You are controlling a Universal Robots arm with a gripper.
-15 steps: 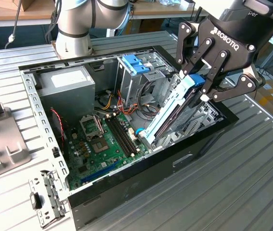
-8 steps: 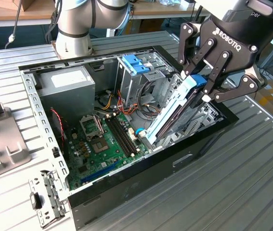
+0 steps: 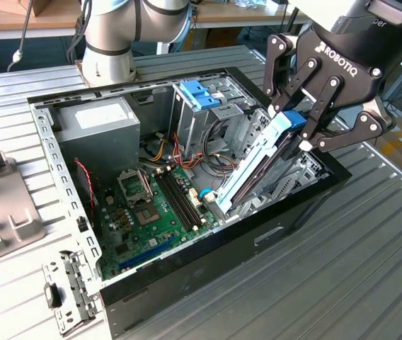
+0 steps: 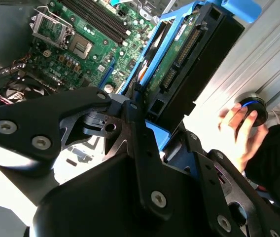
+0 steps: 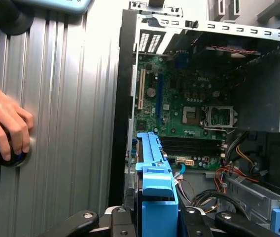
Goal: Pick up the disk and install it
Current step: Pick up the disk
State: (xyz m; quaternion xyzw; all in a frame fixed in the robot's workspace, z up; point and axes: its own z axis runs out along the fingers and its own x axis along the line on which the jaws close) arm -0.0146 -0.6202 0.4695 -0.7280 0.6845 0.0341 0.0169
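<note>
My gripper (image 3: 298, 133) is shut on the disk (image 3: 254, 168), a thin grey drive with light-blue side rails, clamping its upper end. The disk hangs steeply tilted inside the open black computer case (image 3: 187, 273). Its lower end sits low by the motherboard's (image 3: 151, 212) edge, on the exterior view's right side of the case. In the second wrist view the disk (image 4: 179, 54) shows its connector edge beyond the black fingers (image 4: 135, 123). In the first wrist view the disk's blue rail (image 5: 152, 168) rises from the gripper (image 5: 155, 217) toward the motherboard (image 5: 189, 108).
A tall metal cage with a bright-blue tabbed bracket (image 3: 201, 93) stands at the case's back, beside a grey power supply (image 3: 95, 120). Loose metal brackets (image 3: 66, 290) lie on the ribbed table. A person's hand (image 5: 4, 123) rests on a black knob (image 5: 7, 155) beside the case.
</note>
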